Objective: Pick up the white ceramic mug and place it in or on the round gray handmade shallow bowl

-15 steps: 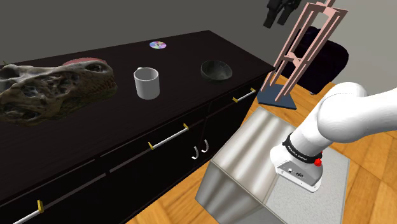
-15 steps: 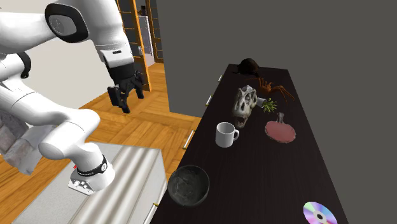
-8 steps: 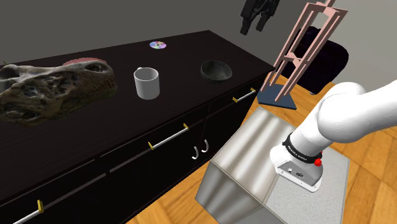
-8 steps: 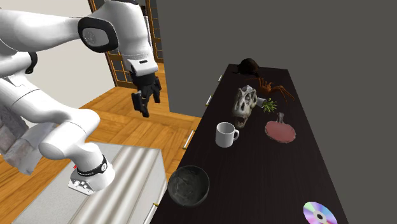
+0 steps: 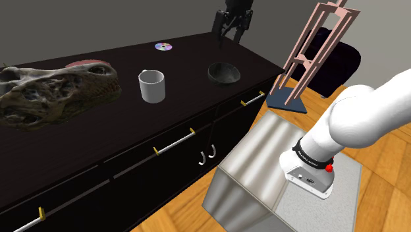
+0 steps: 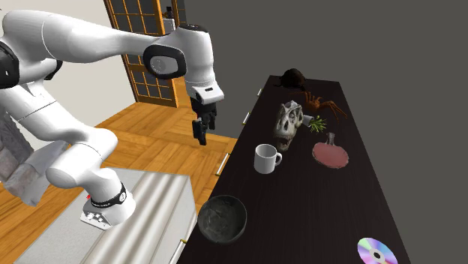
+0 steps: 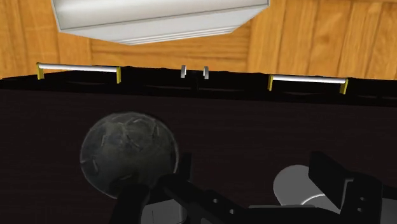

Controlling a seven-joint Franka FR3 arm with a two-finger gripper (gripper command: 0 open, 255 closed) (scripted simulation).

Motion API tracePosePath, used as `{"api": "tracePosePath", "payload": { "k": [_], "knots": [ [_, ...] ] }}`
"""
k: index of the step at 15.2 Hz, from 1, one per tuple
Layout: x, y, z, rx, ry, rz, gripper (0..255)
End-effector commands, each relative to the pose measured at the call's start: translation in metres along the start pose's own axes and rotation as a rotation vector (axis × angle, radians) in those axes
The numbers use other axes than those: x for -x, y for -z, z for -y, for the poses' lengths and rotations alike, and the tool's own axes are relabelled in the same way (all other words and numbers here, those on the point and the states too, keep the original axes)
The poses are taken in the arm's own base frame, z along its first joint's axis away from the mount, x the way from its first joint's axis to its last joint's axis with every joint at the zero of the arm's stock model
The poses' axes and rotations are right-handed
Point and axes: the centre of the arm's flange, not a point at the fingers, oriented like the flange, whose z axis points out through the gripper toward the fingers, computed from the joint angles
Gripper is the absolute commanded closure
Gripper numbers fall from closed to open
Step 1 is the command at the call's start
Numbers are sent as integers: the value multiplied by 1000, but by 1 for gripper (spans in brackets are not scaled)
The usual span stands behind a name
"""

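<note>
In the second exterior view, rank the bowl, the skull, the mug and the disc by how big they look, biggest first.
1. the dark bowl, though it also sits nearest the camera
2. the skull
3. the white mug and the disc look about alike, so I won't rank them against each other

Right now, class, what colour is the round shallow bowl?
Dark mottled grey; the round shallow bowl shows best in the second exterior view.

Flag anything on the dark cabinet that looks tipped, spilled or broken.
Nothing stands out. The white mug stands upright, the grey bowl sits level with its opening up, and the disc lies flat, all apart from each other.
</note>
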Motion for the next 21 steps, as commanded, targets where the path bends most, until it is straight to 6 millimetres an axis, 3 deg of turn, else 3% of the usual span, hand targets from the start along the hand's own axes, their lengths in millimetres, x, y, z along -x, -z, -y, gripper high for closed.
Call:
{"api": "tracePosePath", "payload": {
  "k": [1, 21],
  "knots": [
    [-20, -16, 8, 2, -1, 5, 0],
    [-204, -173, 133, 27, -4, 62, 0]
  ]
}}
